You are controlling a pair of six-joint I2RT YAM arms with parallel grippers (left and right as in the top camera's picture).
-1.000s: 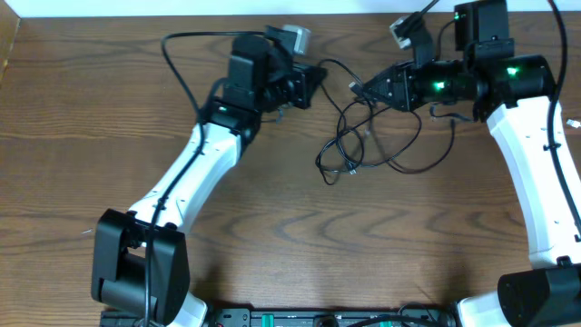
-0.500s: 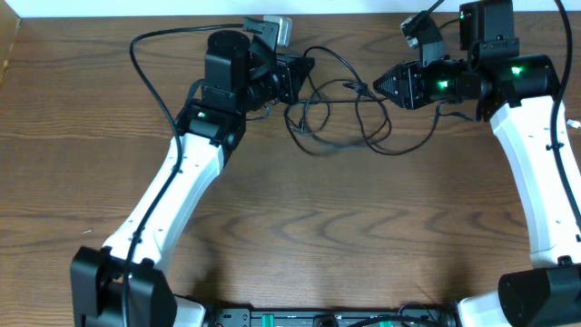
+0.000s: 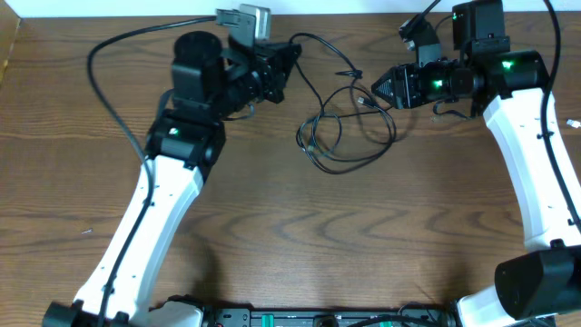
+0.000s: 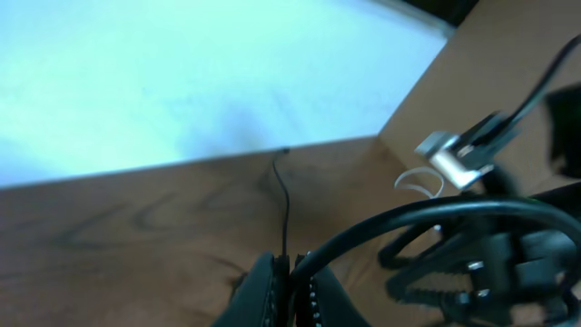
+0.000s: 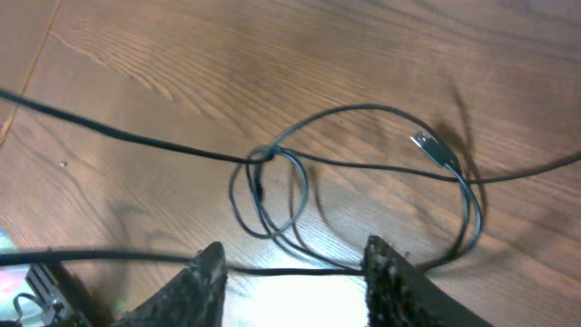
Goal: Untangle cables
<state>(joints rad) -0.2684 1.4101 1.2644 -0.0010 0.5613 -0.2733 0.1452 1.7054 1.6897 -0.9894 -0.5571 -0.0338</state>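
Note:
A thin black cable hangs in loose tangled loops (image 3: 340,136) above the wooden table between my two arms. Its loops cross in a knot (image 5: 263,159) ahead of my right gripper, with a small silver plug (image 5: 434,148) to the right. I see a thin white cable at the right of the left wrist view. My left gripper (image 3: 281,68) is at the back of the table, shut on a strand of the black cable (image 4: 284,204) that runs away from the jaws (image 4: 289,265). My right gripper (image 3: 381,88) is open (image 5: 295,265), just right of the tangle, and a strand passes between its fingers.
The table's back edge and a white wall (image 4: 182,82) are close behind the left gripper. A thick black arm cable (image 3: 118,45) arcs at the back left. A small white scrap (image 3: 572,123) lies at the far right.
My left arm has swung left and back, drawing its strand with it. The tangle has shifted left and its loops have changed shape. My right gripper has stayed nearly in place.

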